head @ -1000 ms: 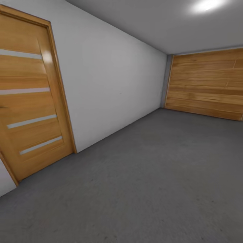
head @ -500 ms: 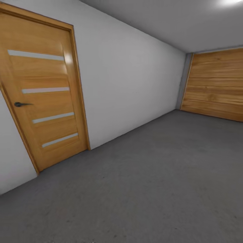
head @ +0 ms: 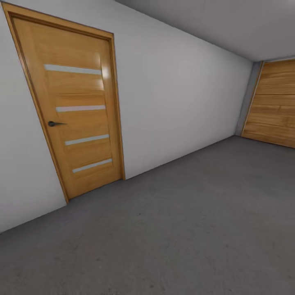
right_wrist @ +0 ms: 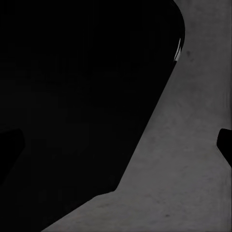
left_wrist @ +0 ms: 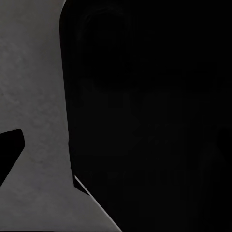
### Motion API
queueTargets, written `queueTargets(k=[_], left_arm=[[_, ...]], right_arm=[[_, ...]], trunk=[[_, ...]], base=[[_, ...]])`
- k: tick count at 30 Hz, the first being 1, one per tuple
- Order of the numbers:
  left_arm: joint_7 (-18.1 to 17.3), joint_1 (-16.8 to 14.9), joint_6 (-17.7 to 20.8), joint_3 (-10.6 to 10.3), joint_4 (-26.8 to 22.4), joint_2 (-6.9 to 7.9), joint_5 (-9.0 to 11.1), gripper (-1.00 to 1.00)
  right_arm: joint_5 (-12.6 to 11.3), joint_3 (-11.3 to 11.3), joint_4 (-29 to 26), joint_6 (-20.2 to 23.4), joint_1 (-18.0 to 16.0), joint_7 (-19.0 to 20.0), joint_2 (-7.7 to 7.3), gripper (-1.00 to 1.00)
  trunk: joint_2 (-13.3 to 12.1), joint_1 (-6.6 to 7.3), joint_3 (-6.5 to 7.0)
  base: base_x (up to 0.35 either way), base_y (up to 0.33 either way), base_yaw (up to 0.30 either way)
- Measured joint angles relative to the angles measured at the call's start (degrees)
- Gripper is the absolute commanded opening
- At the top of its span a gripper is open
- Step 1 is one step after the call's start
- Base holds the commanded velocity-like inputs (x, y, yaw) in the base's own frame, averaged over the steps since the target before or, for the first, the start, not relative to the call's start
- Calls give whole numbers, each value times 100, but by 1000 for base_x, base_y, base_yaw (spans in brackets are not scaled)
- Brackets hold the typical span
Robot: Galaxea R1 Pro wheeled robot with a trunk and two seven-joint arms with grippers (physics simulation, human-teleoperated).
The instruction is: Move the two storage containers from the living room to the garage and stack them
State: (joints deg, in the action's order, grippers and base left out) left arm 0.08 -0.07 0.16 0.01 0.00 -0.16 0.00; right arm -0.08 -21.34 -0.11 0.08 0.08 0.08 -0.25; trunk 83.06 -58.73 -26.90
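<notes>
Garage floor (head: 184, 229) (grey), wood door (head: 78, 119)

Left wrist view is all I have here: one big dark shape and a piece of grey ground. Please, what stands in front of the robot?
Observer: The head view shows a wooden door set in a white wall, to the robot's left front.
Operator: Is this door open?
Observer: No, it sits shut in its frame, and its dark lever handle is level.
Operator: And what is at the far end?
Observer: A wall of horizontal wood planks at the far right, past a bare stretch of grey concrete floor.
</notes>
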Motion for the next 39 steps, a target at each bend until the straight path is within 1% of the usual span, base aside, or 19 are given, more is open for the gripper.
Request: queueTargets(k=[14, 19, 39], left_arm=[[0, 0, 0, -7, 0, 0, 0, 100], [0, 0, 0, -9, 0, 3, 0, 100], [24, 0, 52, 6, 1, 8, 11, 100]], right_arm=[[0, -5, 4, 0, 0, 0, 0, 100], [-1, -4, 4, 0, 1, 0, 0, 100], [-6, -11, 3, 5, 1, 2, 0, 100]], trunk=[[0, 0, 0], [0, 1, 0], [1, 3, 0]], base=[[0, 0, 275], [40, 0, 102], [305, 0, 3]])
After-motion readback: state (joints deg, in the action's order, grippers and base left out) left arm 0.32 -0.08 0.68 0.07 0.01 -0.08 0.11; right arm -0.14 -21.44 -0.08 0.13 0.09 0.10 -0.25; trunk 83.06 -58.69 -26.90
